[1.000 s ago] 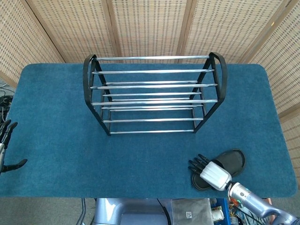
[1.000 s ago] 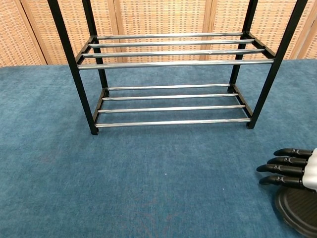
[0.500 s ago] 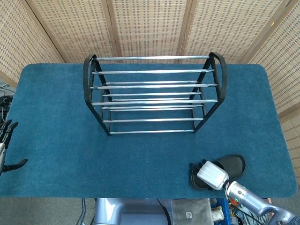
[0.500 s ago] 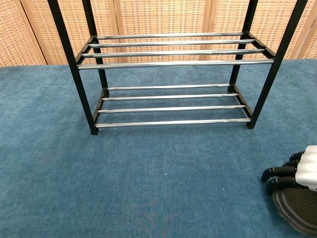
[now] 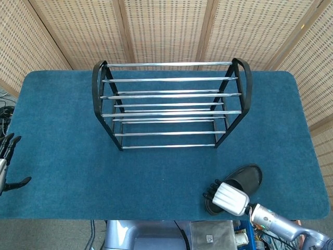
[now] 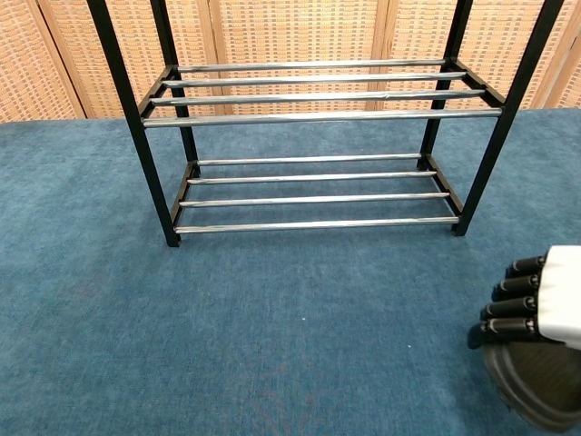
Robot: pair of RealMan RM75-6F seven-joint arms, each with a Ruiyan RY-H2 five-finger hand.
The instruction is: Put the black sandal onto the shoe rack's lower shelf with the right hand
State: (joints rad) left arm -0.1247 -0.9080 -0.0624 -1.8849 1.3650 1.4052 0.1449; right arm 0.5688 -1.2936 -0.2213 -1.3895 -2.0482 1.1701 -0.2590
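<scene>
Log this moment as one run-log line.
phase: grasp | right hand: fingers curled over black sandal just lifting off table | left hand: idle, open | shoe rack: lower shelf empty

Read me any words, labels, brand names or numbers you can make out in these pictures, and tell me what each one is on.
No text can be read.
A small white label on the grey box below the table's near edge carries a mark too small to read.
The shoe rack, black sandal and right hand show no lettering.
</scene>
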